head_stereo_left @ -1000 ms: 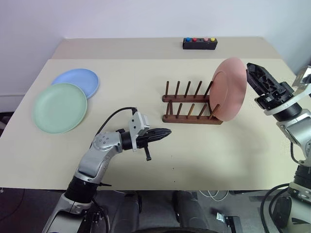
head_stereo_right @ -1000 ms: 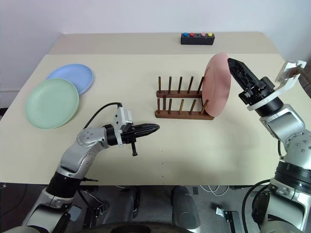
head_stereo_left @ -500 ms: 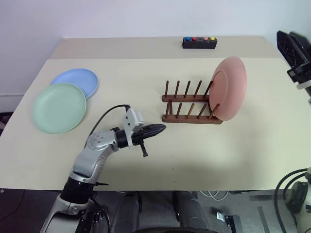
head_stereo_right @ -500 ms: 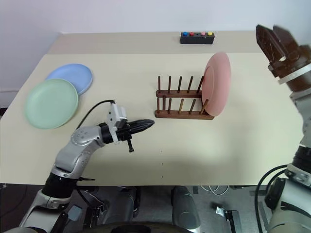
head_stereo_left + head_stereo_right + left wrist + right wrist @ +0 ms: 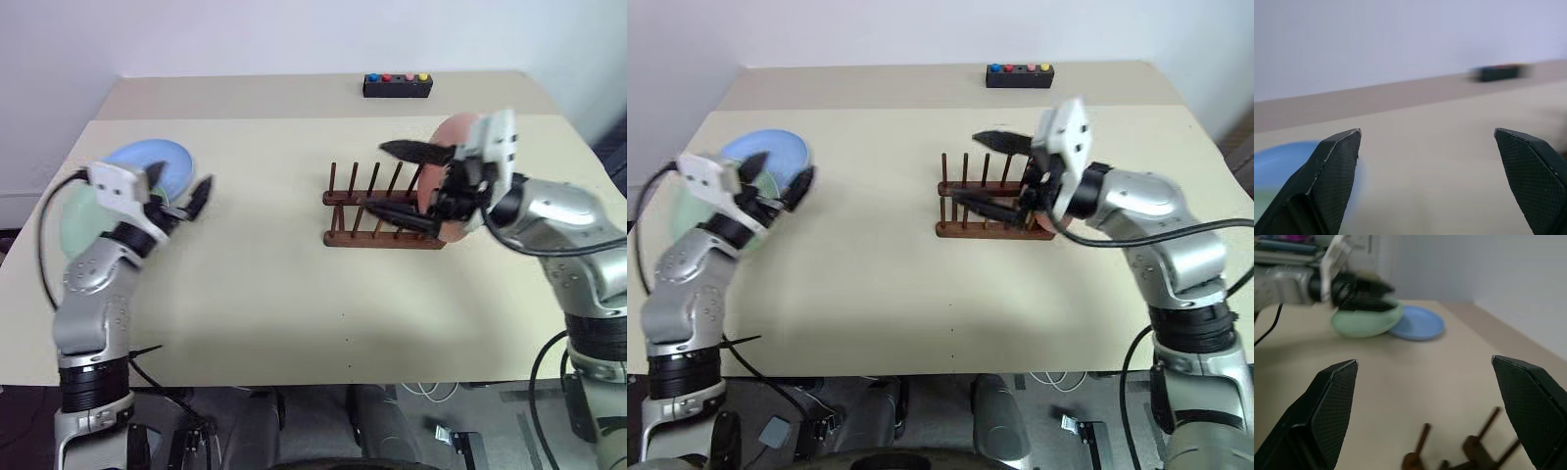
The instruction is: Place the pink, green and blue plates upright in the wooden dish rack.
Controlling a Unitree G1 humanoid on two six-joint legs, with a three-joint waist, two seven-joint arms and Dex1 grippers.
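Green plate [image 5: 1367, 319] lies flat at the table's [image 5: 294, 323] left side, overlapping the blue plate [image 5: 1418, 323] beyond it; the left gripper [image 5: 181, 201], fingers spread and empty, hovers just over both, far nearer than the other arm. Pink plate [image 5: 460, 132] stands upright in the wooden dish rack's [image 5: 377, 211] right end. Right gripper [image 5: 397, 181], also spread and empty, hangs over the rack's free pegs, which the next plate would need clear.

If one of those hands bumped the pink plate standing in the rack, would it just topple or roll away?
Probably not easily. The pink plate stands on edge at the end of the wooden rack, so the pegs should hold it. Being round, it could roll if knocked out. It looks rigid, so it would shift as one piece rather than bend.
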